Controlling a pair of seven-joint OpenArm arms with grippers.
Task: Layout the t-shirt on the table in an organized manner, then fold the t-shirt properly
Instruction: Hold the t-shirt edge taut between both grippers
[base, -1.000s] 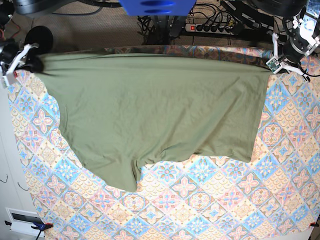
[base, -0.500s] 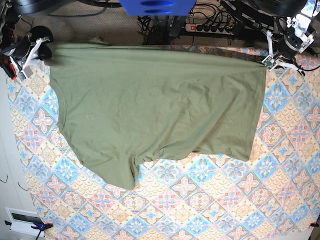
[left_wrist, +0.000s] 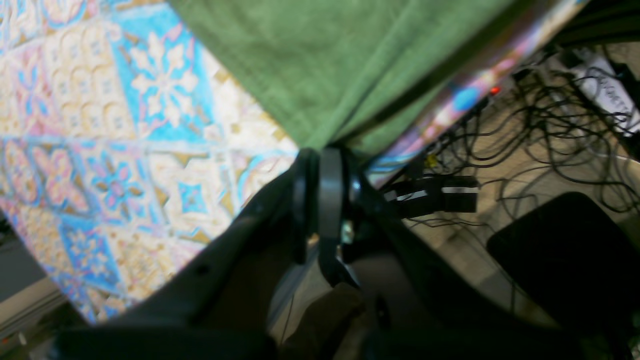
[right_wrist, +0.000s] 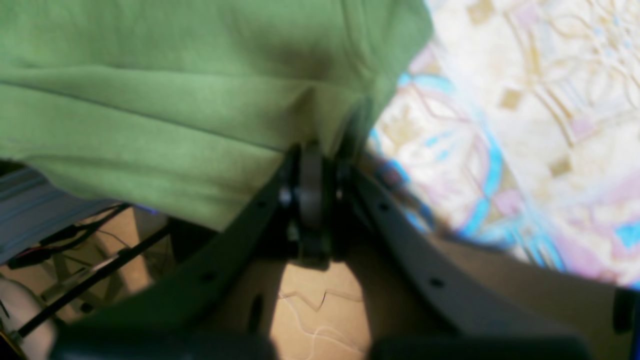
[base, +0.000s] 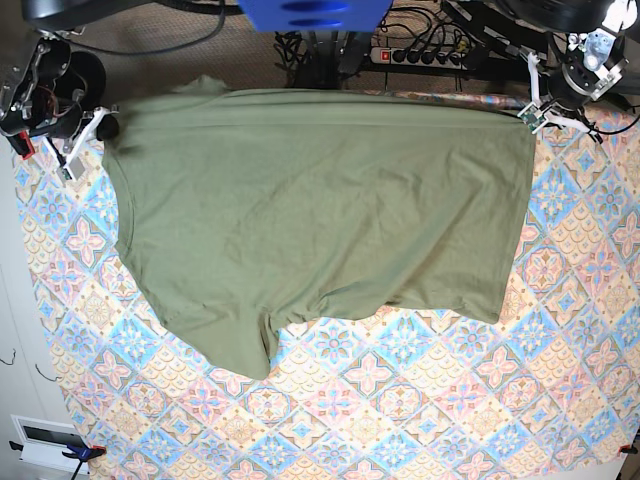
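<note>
Olive green on patterned tiles

The t-shirt (base: 320, 210) is plain olive green; the table (base: 450, 400) shows blue, pink and cream floral diamonds.

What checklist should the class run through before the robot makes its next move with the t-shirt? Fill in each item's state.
1. Left claw shut on the t-shirt corner: ok.
2. Right claw shut on the other top corner: ok.
3. Top edge pulled straight between the claws: ok.
4. Shirt lying fully on the table: not ok, the top edge hangs past the far rim.
5. Fabric smooth: not ok, the lower hem is bunched and uneven.
6. Sleeves spread out: cannot tell.
</note>
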